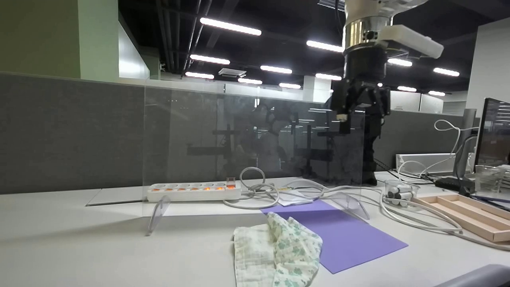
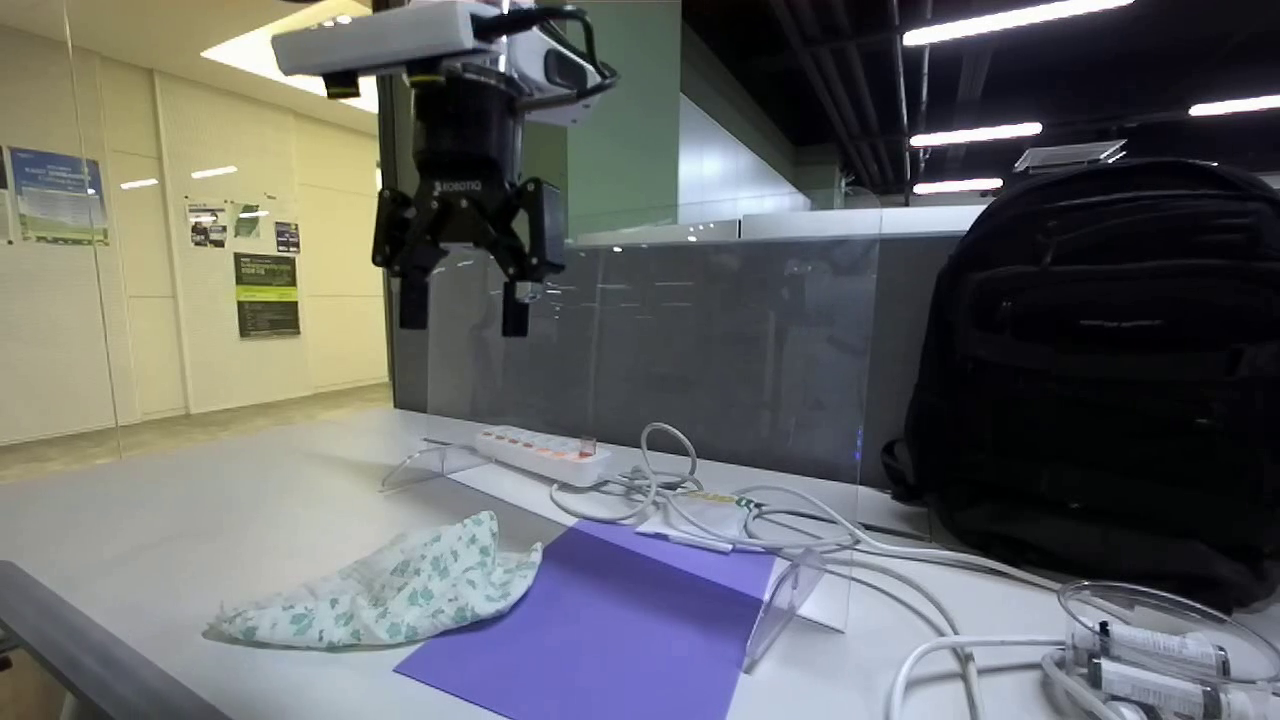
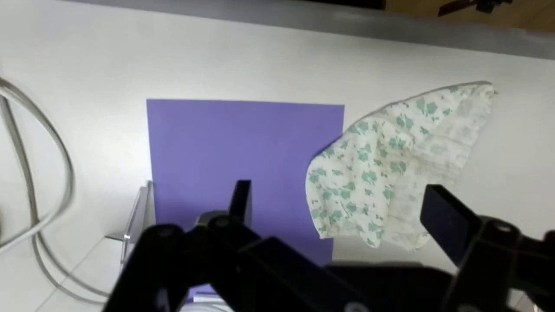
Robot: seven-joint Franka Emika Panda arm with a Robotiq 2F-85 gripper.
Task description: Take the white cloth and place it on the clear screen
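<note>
The white cloth with green leaf print lies crumpled on the table in both exterior views point(image 1: 293, 251) point(image 2: 400, 590). One side overlaps the purple sheet. It also shows below the jaws in the wrist view point(image 3: 368, 173). The clear screen stands upright behind the cloth on two clear feet in both exterior views point(image 1: 247, 131) point(image 2: 720, 340). In the wrist view a clear foot point(image 3: 135, 216) shows at the left. My gripper point(image 2: 465, 318) is open and empty, high above the table and well above the cloth. In the wrist view its fingers point(image 3: 338, 193) are wide apart.
A purple sheet point(image 1: 354, 239) lies flat by the cloth and under the screen. A white power strip point(image 1: 195, 193) and looped cables point(image 2: 650, 490) lie by the screen's base. A clear cup of vials point(image 1: 399, 193), a wooden tray point(image 1: 470, 215) and a backpack point(image 2: 1100, 380) stand nearby.
</note>
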